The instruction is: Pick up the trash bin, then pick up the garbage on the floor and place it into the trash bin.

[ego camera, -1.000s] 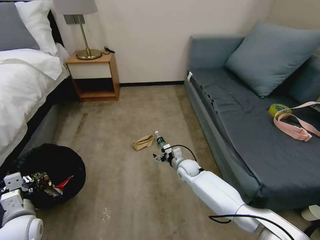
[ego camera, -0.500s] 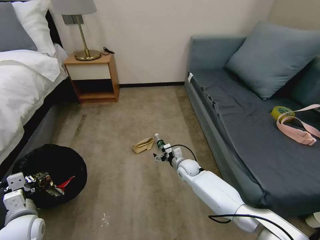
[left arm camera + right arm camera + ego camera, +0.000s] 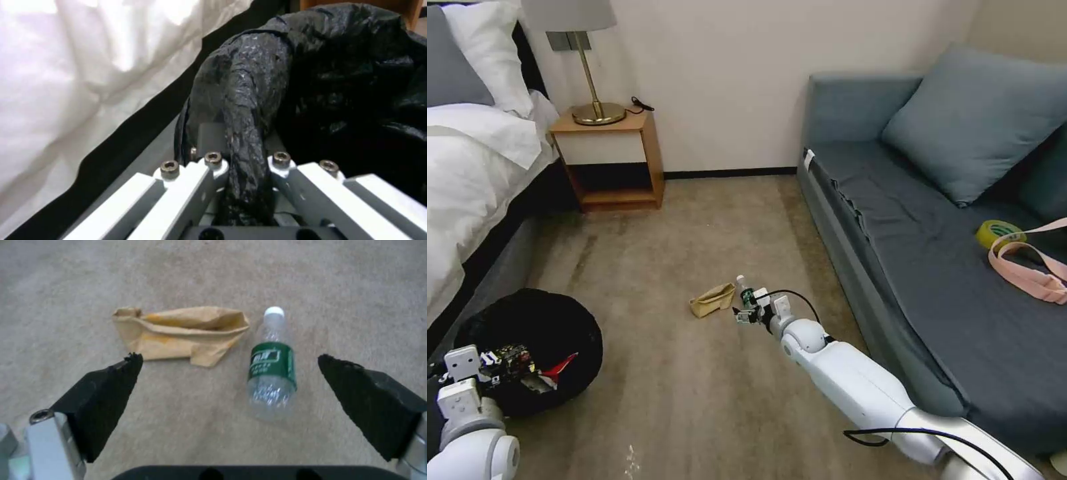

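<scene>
Hovering low over the beige carpet [image 3: 707, 240], the right gripper [image 3: 231, 373] has its black-padded fingers [image 3: 111, 400] spread wide, nothing between them. Below and ahead of it lies the small clear plastic bottle with a green label and white cap [image 3: 272, 363], on its side, cap pointing away from the gripper. Just beside the bottle sits the tan crumpled paper bag [image 3: 180, 335], apparently not touching it. In the head view both items lie mid-floor between the bed [image 3: 474, 173] and the blue-grey sofa [image 3: 934, 220], with the bottle [image 3: 743, 293] partly hidden behind the right gripper [image 3: 746, 313].

The left gripper [image 3: 242, 163] is pinched onto the rim of the round trash bin lined with a crinkly black plastic bag [image 3: 338, 80]; a fold of the bag runs between its white fingers [image 3: 195, 180]. The bin [image 3: 534, 333] is at lower left, near the bed, well apart from the bottle. A red-and-white crumpled wrapper [image 3: 554, 370] lies inside it.
</scene>
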Tool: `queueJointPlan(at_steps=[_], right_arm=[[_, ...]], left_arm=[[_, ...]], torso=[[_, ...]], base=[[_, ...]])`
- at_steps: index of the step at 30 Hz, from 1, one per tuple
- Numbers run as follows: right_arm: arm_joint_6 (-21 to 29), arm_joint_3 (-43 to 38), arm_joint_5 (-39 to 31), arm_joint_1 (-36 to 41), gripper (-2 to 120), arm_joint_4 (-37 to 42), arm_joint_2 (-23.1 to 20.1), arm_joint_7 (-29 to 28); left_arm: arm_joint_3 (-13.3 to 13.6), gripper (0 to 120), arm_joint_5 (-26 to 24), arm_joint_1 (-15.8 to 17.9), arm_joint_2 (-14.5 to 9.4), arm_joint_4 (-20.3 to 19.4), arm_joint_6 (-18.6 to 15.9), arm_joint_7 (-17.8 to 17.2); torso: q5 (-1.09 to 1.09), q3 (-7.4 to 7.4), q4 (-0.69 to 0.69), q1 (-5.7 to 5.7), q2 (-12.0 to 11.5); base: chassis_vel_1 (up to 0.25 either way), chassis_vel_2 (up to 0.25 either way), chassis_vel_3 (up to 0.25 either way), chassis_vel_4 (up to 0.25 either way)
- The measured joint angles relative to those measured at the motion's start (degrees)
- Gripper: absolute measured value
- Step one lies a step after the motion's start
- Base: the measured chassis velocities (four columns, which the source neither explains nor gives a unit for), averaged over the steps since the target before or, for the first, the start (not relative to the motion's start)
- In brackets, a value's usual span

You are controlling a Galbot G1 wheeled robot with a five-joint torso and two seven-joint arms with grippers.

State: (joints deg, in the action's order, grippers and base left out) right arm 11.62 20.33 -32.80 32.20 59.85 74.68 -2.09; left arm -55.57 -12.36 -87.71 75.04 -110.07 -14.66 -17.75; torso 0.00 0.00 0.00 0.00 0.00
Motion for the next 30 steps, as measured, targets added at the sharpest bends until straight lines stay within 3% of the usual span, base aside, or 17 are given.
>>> queueJointPlan(at_steps=[30], right_arm=[[-0.6,0.7,1.4,-0.4,100,-1.1,0.5,1.1]], left_arm=[[0.0,4,0.2,0.1,-0.2,0.8,0.1,0.0]], torso=[[0.0,0.0,0.01,0.0,0.0]], base=[[-0.107,0.106,0.109,-0.108]])
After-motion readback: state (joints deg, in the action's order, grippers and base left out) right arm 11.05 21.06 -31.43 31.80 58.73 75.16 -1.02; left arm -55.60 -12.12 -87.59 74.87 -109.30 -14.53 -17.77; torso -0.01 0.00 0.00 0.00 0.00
